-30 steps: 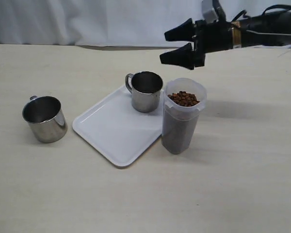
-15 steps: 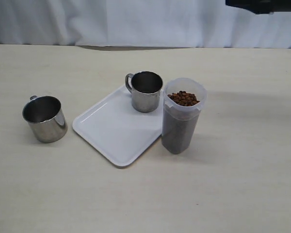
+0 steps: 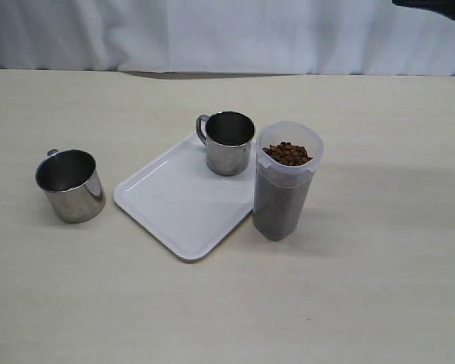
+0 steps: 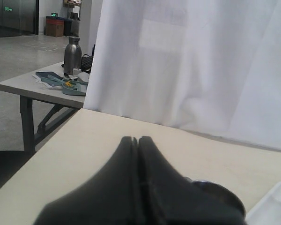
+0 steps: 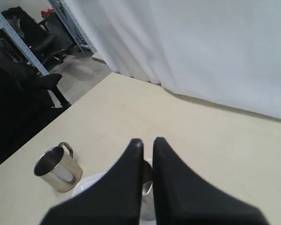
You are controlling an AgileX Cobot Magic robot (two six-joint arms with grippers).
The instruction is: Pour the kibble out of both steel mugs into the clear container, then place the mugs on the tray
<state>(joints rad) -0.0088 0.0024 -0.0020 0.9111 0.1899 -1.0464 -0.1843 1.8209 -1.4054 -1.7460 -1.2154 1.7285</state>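
Note:
One empty steel mug (image 3: 70, 186) stands on the table to the left, off the tray. The other steel mug (image 3: 229, 142) stands upright on the far corner of the white tray (image 3: 174, 205). The clear container (image 3: 287, 180) stands against the tray's right edge, filled near its rim with brown kibble (image 3: 288, 154). My left gripper (image 4: 138, 139) is shut and empty, with a mug's rim (image 4: 220, 194) just behind it. My right gripper (image 5: 147, 140) is shut and empty, high above the table. It looks down on the left mug (image 5: 58, 168) and the tray (image 5: 91, 180). Only a sliver of the right arm (image 3: 434, 4) shows in the exterior view.
A white curtain (image 3: 212, 34) hangs along the table's far edge. Beyond the table's end stand a second table with a steel bottle (image 4: 72, 55) and dark office chairs (image 5: 35, 42).
My right gripper, open above the container a second ago, has shut and pulled up and to the right, almost out of the exterior view. Mugs, tray and container have not moved.

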